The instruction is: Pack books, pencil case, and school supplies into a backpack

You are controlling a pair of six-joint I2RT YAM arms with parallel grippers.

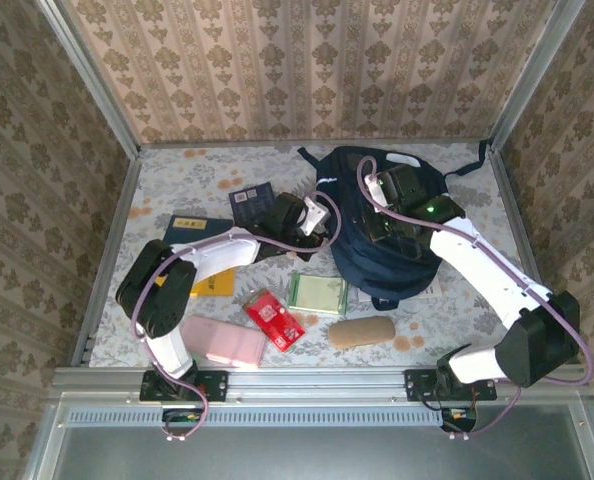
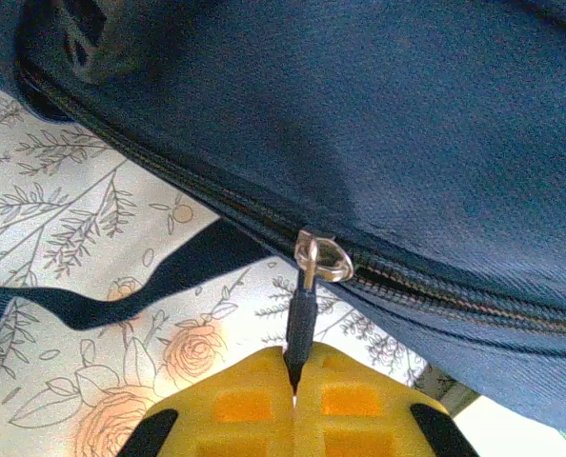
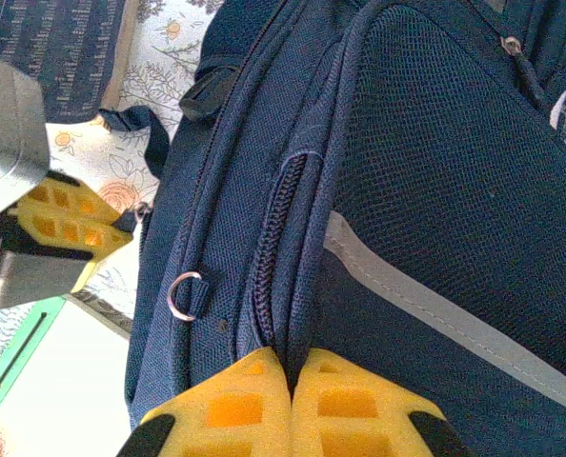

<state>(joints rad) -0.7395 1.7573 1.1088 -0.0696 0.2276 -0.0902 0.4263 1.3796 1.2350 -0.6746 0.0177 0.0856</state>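
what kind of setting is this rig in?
Likely a staged robot test cell, not a real room: wallpapered panels in a metal frame box in a floral-cloth table, left arm and right arm bolted at its near edge, backpack laid on it.

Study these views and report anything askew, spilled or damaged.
Nothing stands out. The backpack lies intact on the table; the navy book, red packet and green pad lie loose beside it, undamaged, nothing spilled.

Lying on surface (image 1: 177, 170): one navy-blue fabric backpack (image 1: 387, 235), three thin books (navy (image 1: 249, 203), blue (image 1: 192, 228), orange-yellow (image 1: 217, 285)), one red packet (image 1: 274, 317), one green pad (image 1: 317, 294), two soft pouches (pink (image 1: 224, 340), tan (image 1: 360, 332)).
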